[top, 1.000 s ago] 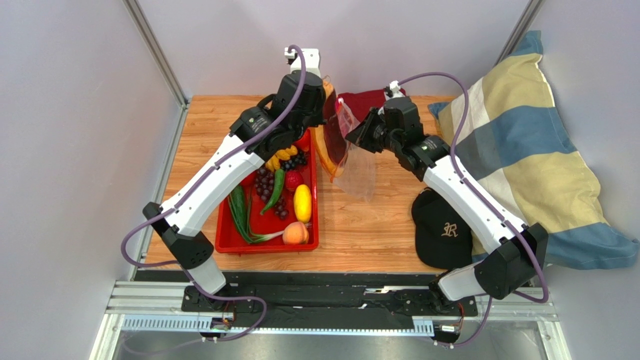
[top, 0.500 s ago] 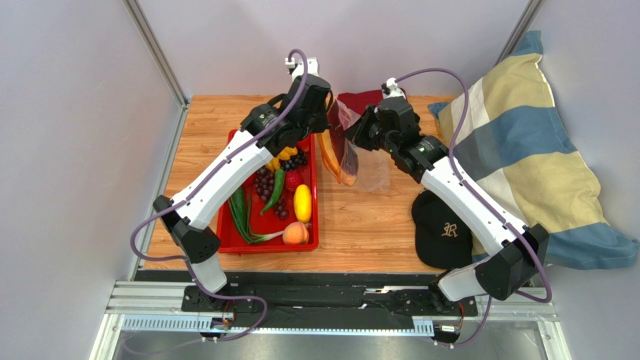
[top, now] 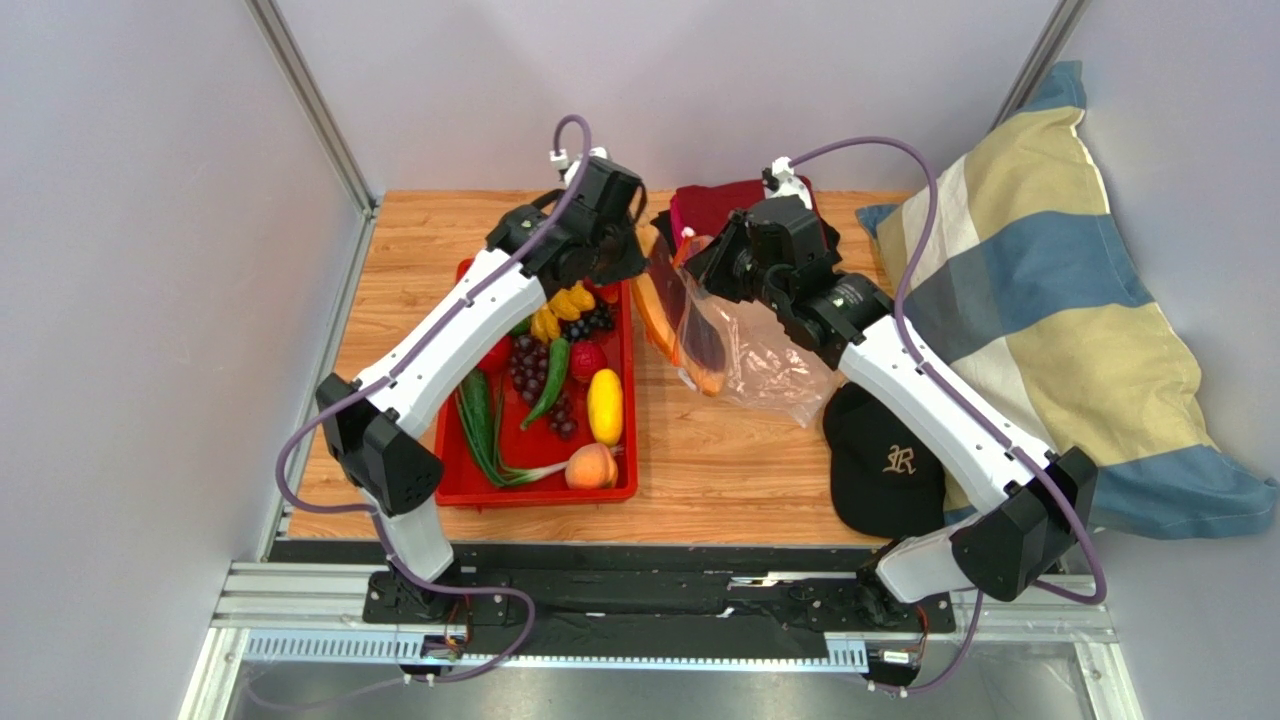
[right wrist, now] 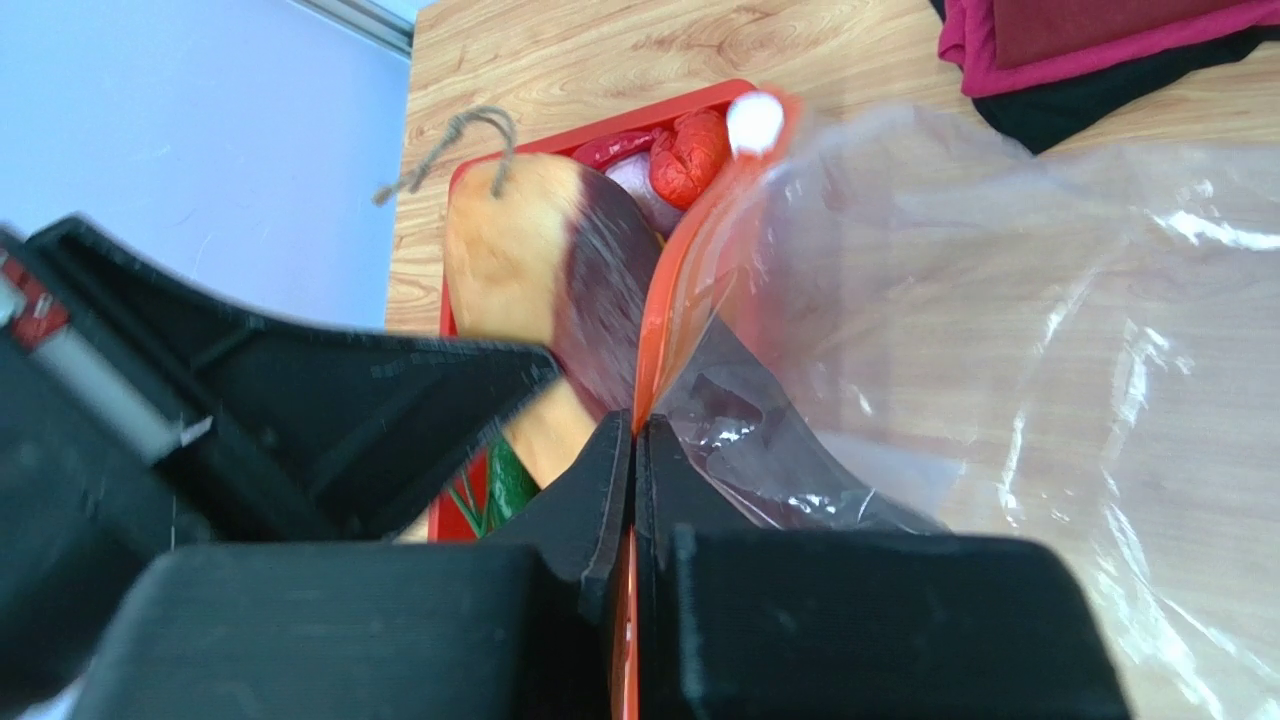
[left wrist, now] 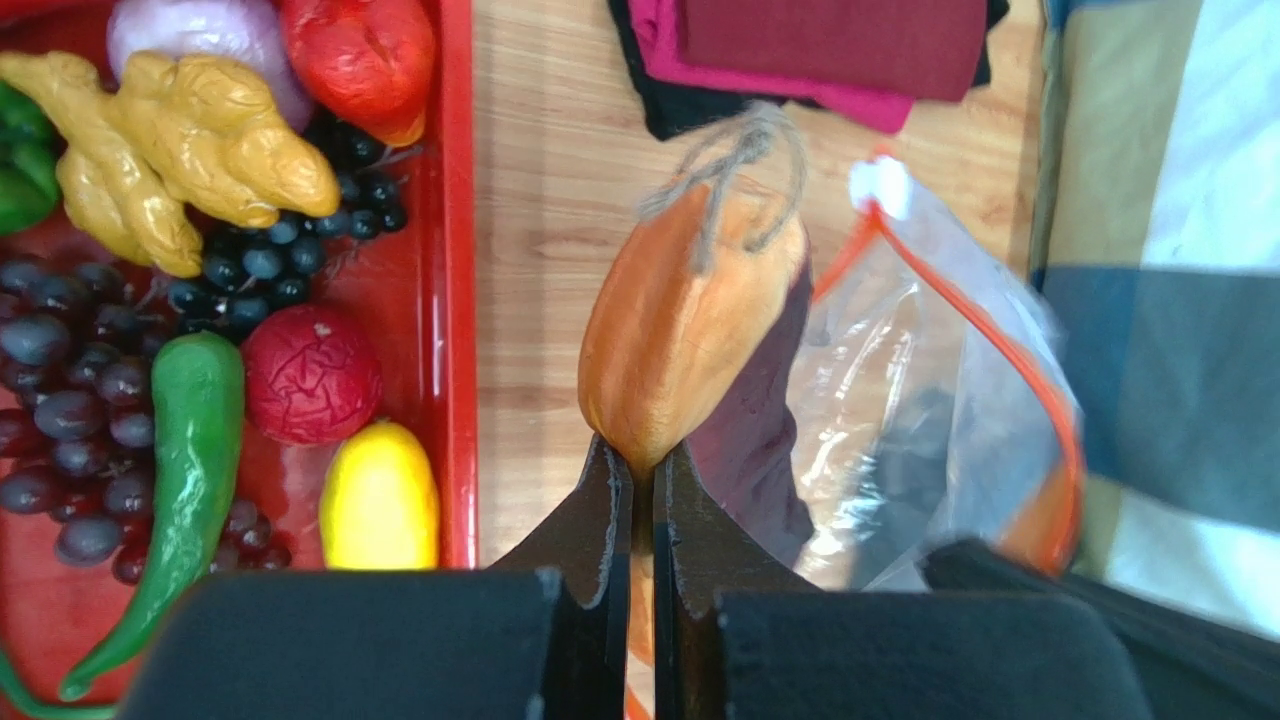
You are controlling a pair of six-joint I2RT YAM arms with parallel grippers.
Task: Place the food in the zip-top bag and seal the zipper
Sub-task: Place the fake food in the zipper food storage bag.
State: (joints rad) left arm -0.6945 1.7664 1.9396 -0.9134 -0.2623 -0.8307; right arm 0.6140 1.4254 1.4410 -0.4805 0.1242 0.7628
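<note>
Claws both closed: left claw point(left wrist: 639, 458) pinches a toy piece of cured meat. Right claw point(right wrist: 631, 435) clamps the zip-top bag point(right wrist: 1052, 300) by its zipper point(right wrist: 684, 285).

A black cap point(top: 887, 458) on the table point(top: 721, 465) bore the only lettering that could be made out: a pale embroidered monogram point(top: 899, 461) on its front panel, caught by the overhead camera. The mark read as an ornate, serifed capital R with a slimmer upright stroke set close against its left side, perhaps a 1, an I or a J. At that size the first character could not be told. In the right wrist view, a small red-and-white sticker point(right wrist: 30, 315) showed on a black part of the left arm point(right wrist: 226, 405) at the frame's left edge, its print too blurred to read.
</note>
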